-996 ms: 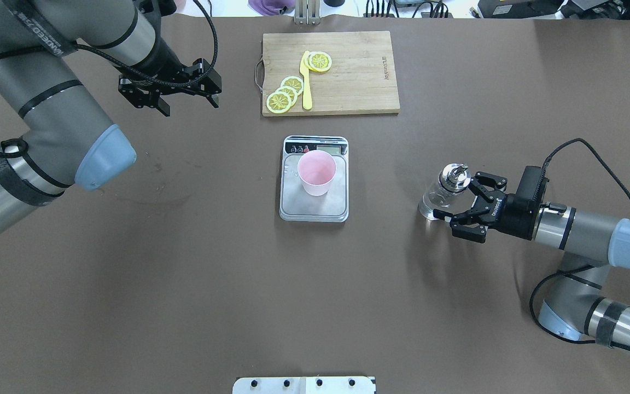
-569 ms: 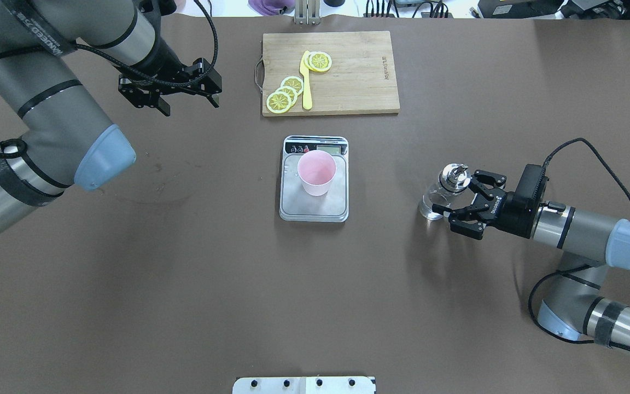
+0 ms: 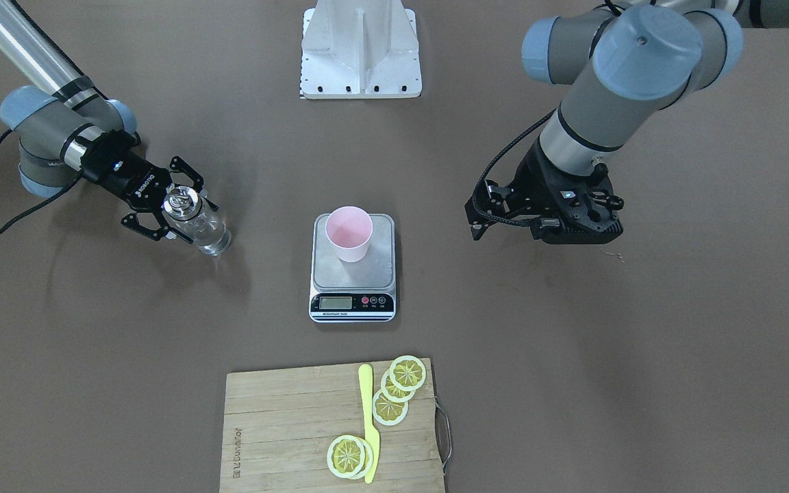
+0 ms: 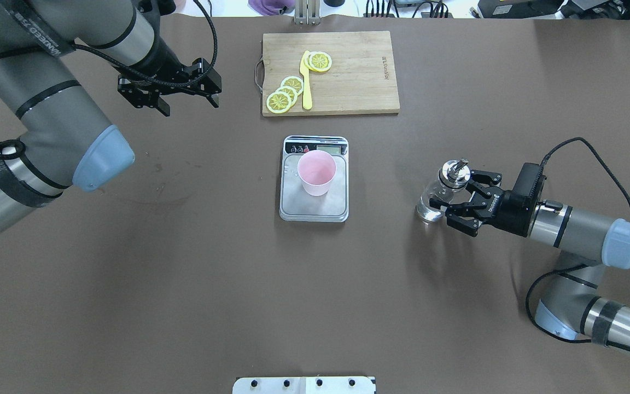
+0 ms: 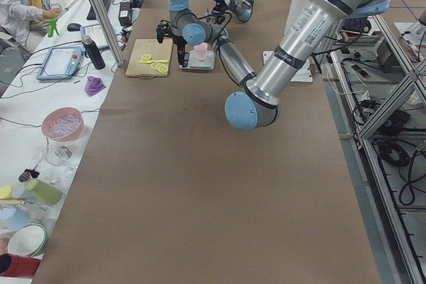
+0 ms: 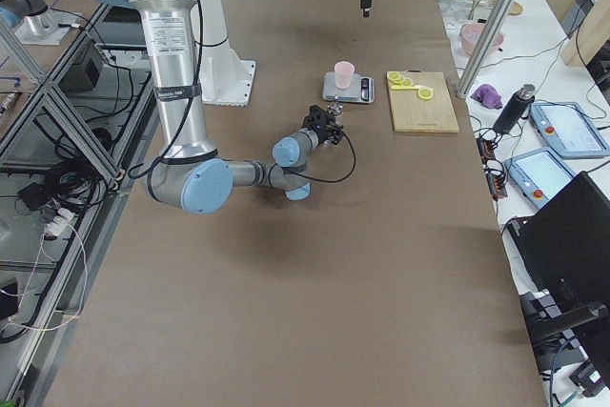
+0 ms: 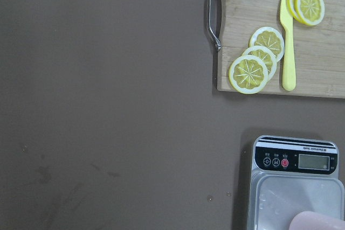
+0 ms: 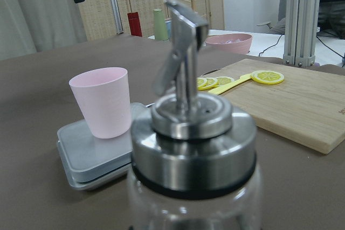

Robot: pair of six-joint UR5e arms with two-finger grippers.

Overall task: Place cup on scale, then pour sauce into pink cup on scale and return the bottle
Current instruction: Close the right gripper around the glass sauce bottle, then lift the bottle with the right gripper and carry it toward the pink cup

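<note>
The pale pink tapered cup [image 4: 316, 173] is already on the small silver kitchen scale [image 4: 315, 208] mid-tabletop [image 4: 184, 284], so we're at the grab-the-bottle step. The right gripper [image 4: 441, 192] looks to have its jaws clamped on the small clear glass bottle [image 4: 429, 207], well right of the scale. Next up I'd guess lift it and tip gently over the cup; the left gripper [image 4: 189, 105] hangs far left, jaws apart.
</note>
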